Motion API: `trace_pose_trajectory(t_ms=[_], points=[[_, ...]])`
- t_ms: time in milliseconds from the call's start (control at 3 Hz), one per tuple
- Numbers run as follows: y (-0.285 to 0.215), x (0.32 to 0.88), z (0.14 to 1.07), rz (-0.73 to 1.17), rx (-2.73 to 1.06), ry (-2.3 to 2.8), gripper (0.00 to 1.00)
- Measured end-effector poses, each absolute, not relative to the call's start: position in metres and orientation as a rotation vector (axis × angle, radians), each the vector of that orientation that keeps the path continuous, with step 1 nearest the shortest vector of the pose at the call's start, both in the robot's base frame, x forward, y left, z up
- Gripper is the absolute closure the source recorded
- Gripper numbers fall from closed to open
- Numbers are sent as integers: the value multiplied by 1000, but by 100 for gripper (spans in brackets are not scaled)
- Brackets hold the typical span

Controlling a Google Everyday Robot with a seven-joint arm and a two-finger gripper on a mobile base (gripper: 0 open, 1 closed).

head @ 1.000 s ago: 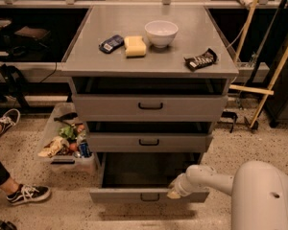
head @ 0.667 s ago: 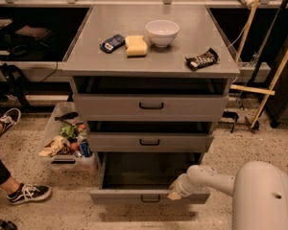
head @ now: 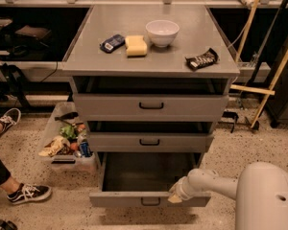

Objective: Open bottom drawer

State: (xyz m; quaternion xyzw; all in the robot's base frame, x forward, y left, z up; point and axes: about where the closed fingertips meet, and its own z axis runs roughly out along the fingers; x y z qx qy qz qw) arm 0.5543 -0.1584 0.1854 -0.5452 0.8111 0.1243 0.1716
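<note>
— Speckled stone floor, a grey cabinet with a worktop (head: 86,61) carrying a white bowl (head: 162,32), a yellow sponge (head: 136,45) and two snack packets. What has shifted down low in the last second?

— The bottom drawer, a little. The bottom drawer (head: 120,200) was already pulled well out then, and it sits slightly further out now, its plain grey inside open to view and apparently bare.

— And the gripper (head: 175,195)?

— It stays at the top edge of that drawer's front panel, right of the small black handle (head: 150,201), not on it. Whether it is spread or pinching the panel I cannot tell.

— So the task?

— I judge it as good as done: the two drawers above, the top drawer (head: 151,107) and the middle drawer (head: 149,142), look only slightly out, while the lowest stands far forward. With a little further travel over the last second, the pull seems nearly finished; letting go and backing the arm away looks like all that remains after it.
</note>
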Motion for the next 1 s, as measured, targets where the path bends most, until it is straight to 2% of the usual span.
trace_pose_trajectory(t_ms=[1000], points=[[-161, 530, 179, 358, -1519, 2306, 100]])
